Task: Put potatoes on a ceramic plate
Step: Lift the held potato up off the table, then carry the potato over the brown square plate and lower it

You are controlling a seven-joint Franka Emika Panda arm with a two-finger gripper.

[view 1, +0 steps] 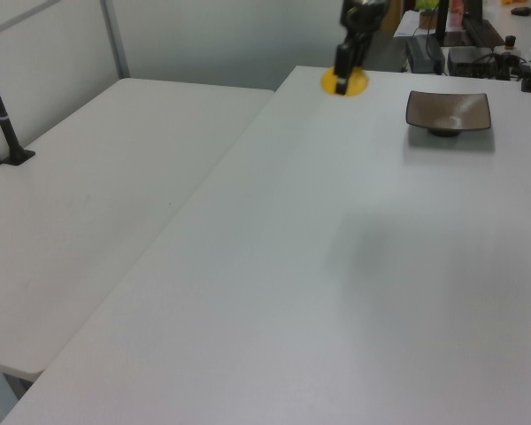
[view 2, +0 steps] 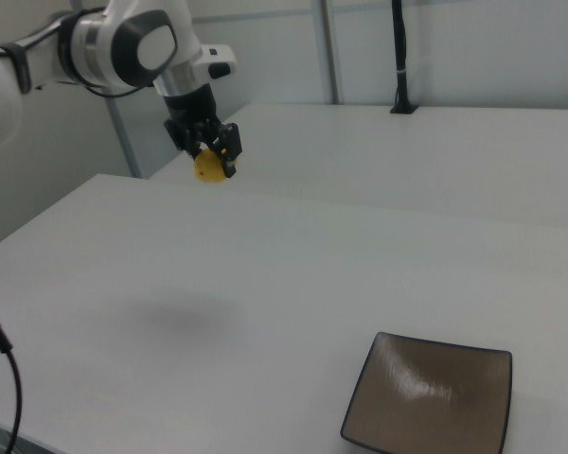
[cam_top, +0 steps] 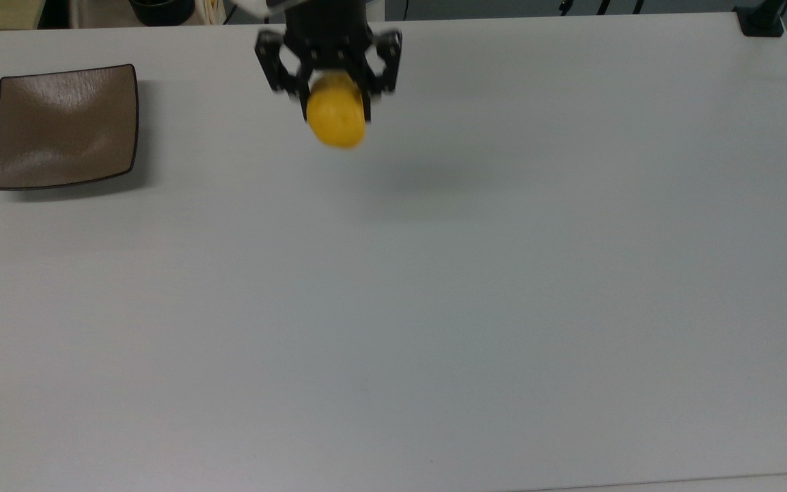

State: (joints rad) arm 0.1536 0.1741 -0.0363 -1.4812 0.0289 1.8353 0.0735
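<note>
While I watch from my station, the gripper (cam_top: 336, 102) sits at the top centre of the top view, its black fingers closed around the potato (cam_top: 336, 120), which bulges out below them as a bright yellow oval. I see a soft grey shadow on the white table (cam_top: 434, 307) just below and to the right of the potato in that frame, apart from it, so the potato is up in the air and not resting on anything.

Over on the upper left of the top view lies the ceramic plate (cam_top: 63, 127), square, glossy brown, thin dark rim, with nothing on it. Plate and potato are well apart, with bare tabletop between them.

From the left view I find the gripper (view 1: 344, 78) at the top of the frame, a little right of centre, the yellow potato (view 1: 348, 84) pinched at its tip (only a small disc of yellow shows past the dark fingers). The ceramic plate (view 1: 449, 112) is to the right of it in that frame, near the upper right edge.

On the right view the white arm (view 2: 123, 43) comes in from the upper left, and the gripper (view 2: 211, 159) hangs from it with the potato (view 2: 206, 167) held between the fingers, above the table. A faint shadow marks the tabletop lower in the frame. The ceramic plate (view 2: 434, 402) sits at the lower right of the right view, far from the potato.
</note>
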